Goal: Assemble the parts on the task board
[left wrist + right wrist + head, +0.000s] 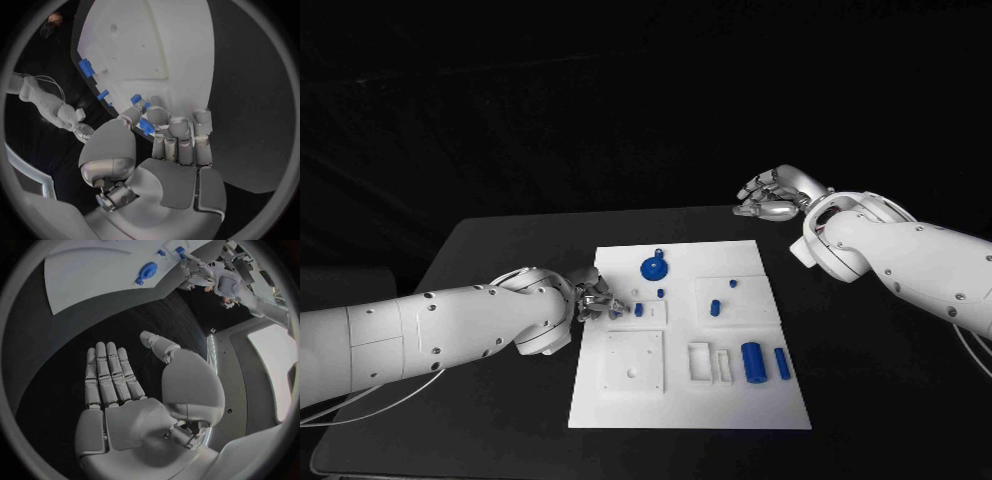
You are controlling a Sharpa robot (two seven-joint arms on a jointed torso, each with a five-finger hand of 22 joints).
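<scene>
The task board (pixel 678 400) is seen lying flat in the middle of the black worktop (pixel 488 250), its long side running away from the robot. On its far half a round blue part (pixel 653 267) is seated, with a small blue part (pixel 717 307) in a raised square section to its right. Near the right edge of the near half, two blue cylinders (pixel 753 361) are laid side by side, just beside pale rectangular slots (pixel 710 361). A square recessed plate (pixel 633 361) at the near left is seen with nothing blue in it. The left hand (pixel 593 297) is placed at the board's left edge, its fingers curled down over the board beside a small blue block (pixel 639 310); in the left wrist view a blue piece (pixel 147 126) is seen between the fingertips (pixel 157 116), probably pinched, though the hold cannot be made out for certain. The right hand (pixel 772 194) is held off the board beyond its far right corner, above bare worktop, fingers spread and nothing grasped; its flat open palm (pixel 125 410) is confirmed in the right wrist view. Bare black worktop is left on all sides of the board, widest to its right.
</scene>
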